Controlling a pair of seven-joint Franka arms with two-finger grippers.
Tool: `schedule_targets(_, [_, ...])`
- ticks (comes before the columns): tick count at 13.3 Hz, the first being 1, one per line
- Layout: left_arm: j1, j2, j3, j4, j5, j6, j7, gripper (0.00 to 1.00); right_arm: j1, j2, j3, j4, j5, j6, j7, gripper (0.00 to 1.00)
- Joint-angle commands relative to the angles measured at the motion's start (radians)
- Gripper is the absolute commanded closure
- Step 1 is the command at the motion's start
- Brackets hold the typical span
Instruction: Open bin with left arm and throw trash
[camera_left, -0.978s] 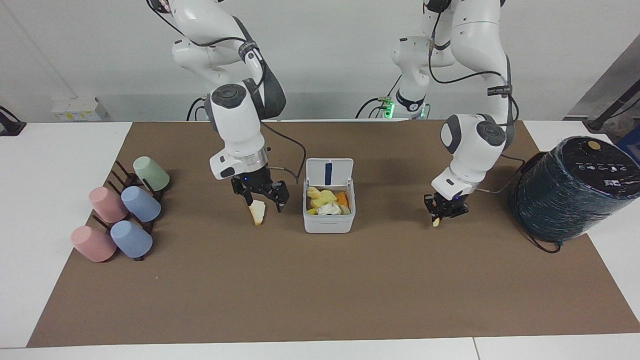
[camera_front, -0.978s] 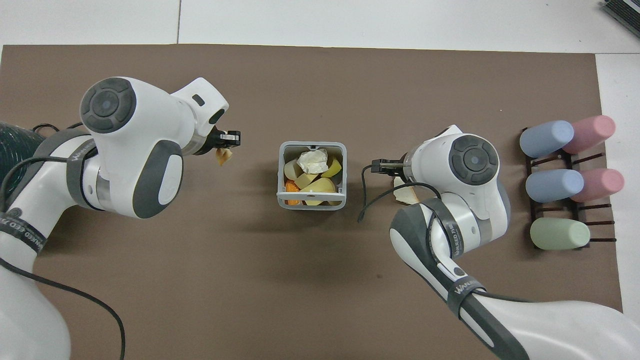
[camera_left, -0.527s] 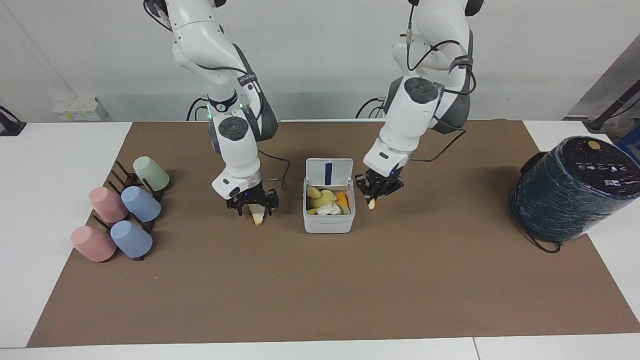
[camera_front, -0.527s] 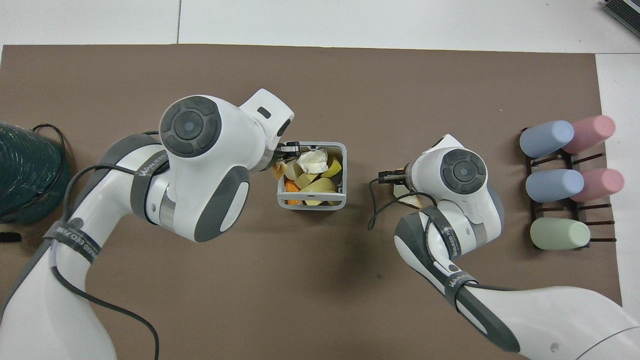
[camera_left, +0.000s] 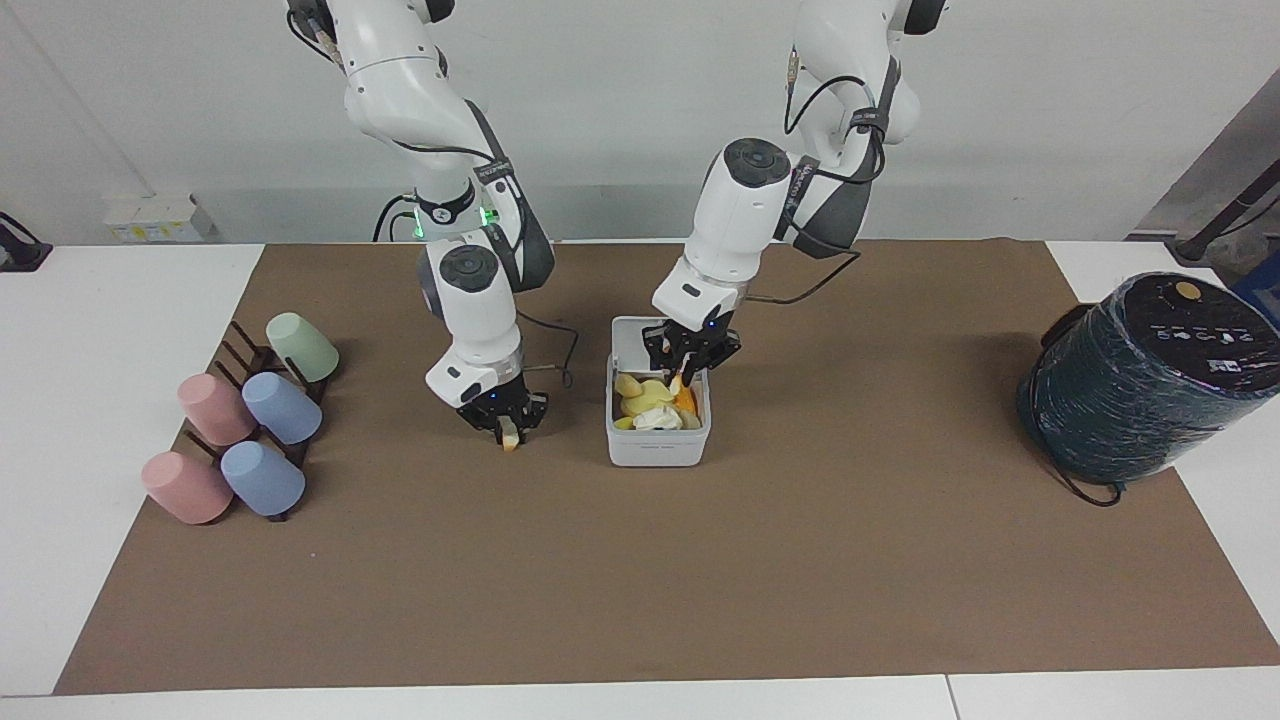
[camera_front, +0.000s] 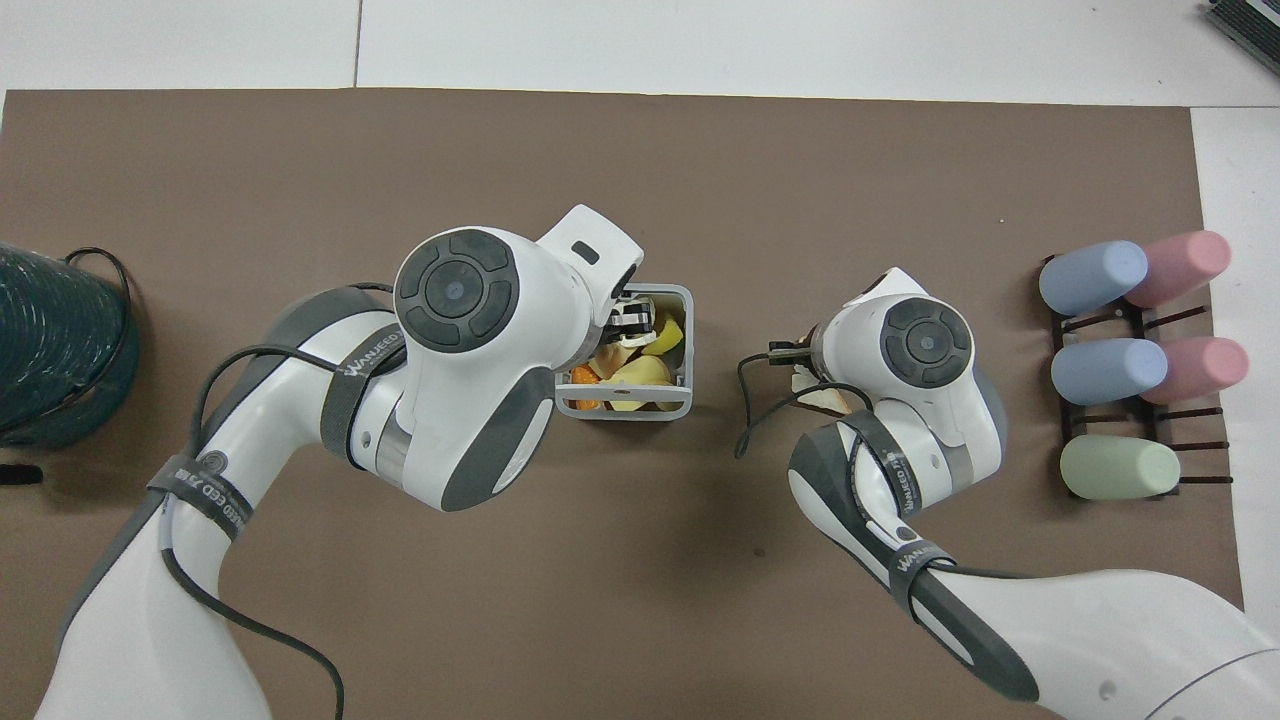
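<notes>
The left end effector hangs over the open bin mid-table to drop its scrap, grip unclear, while the right end effector pinches a wedge beside it.

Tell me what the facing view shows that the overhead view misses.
Only the facing view shows from the front the left gripper over the bin and the right gripper down at a pale scrap on the mat. Only the overhead view looks straight down onto the bin's rim. Both show scraps in the open bin, the pastel cups and the dark cylinder.
</notes>
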Motion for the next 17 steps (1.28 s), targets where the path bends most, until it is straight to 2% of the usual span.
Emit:
schedule_targets(1, [-0.008,0.004,0.012,0.031,0.006,-0.003,-0.015,0.01,-0.018,-0.013,0.011,0.007,-0.018,-0.001,-0.004,1.0])
schedule_targets(4, [0.008,0.0,0.012,0.059,0.004,-0.031,-0.014,0.0,-0.025,-0.03,0.013,0.064,-0.018,-0.056,0.051,1.0])
schedule_targets(10, [0.014,-0.004,0.015,0.088,0.004,-0.08,-0.014,0.0,-0.015,-0.044,0.016,0.263,-0.003,-0.277,0.105,1.0])
schedule_targets(12, [0.02,-0.013,0.021,0.096,0.007,-0.129,-0.011,0.0,-0.01,-0.043,0.019,0.286,0.0,-0.28,0.131,1.0])
schedule_targets(13, [0.037,-0.013,0.029,0.134,0.009,-0.176,-0.008,0.0,-0.005,-0.037,0.02,0.308,0.004,-0.28,0.151,1.0])
schedule_targets(15, [0.092,-0.01,0.032,0.203,0.012,-0.279,0.003,0.0,0.022,-0.035,0.02,0.323,0.09,-0.256,0.191,1.0])
schedule_targets(17, [0.159,-0.019,0.034,0.226,0.012,-0.333,0.067,0.01,0.057,-0.03,0.02,0.343,0.141,-0.227,0.257,1.0])
